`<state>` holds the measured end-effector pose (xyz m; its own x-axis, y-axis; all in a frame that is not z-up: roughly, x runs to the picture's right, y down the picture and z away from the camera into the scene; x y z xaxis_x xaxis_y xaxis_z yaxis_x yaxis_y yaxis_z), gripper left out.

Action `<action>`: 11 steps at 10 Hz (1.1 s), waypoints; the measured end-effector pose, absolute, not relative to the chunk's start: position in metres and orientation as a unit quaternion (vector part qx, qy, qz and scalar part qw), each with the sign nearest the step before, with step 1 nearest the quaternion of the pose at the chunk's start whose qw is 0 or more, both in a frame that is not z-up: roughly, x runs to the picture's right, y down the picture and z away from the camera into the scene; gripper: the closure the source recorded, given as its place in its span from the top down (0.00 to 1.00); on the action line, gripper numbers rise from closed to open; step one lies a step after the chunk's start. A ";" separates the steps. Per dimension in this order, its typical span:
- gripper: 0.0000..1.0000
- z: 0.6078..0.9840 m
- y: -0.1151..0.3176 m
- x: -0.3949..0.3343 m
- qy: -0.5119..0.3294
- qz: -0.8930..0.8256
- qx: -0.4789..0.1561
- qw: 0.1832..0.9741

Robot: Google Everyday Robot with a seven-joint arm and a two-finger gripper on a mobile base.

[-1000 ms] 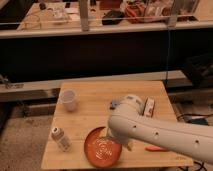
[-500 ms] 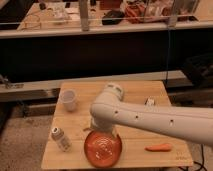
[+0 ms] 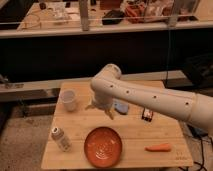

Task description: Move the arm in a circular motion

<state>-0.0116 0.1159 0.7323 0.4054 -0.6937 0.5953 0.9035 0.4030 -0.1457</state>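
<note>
The cream-white arm (image 3: 150, 100) reaches in from the right edge across the wooden table (image 3: 165, 135). Its thick tubular segment carries small dark dots and ends in a rounded joint (image 3: 106, 80) over the table's back middle. The small pale gripper (image 3: 102, 107) hangs below that joint, well above the table top, to the right of a white cup (image 3: 68, 100) and beside a blue object (image 3: 120, 106). It holds nothing that I can see.
An orange plate (image 3: 103, 146) sits at the front middle. A small white bottle (image 3: 61, 138) lies at the front left. A carrot (image 3: 158, 147) lies at the front right. A small dark packet (image 3: 147, 114) lies under the arm. Cluttered benches stand behind a dark barrier.
The arm's rounded joint and gripper have swung from the front middle over the plate towards the back left, uncovering the plate, the carrot and the dark packet.
</note>
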 end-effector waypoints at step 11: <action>0.80 0.695 0.188 0.145 -0.193 -0.366 -0.297 0.861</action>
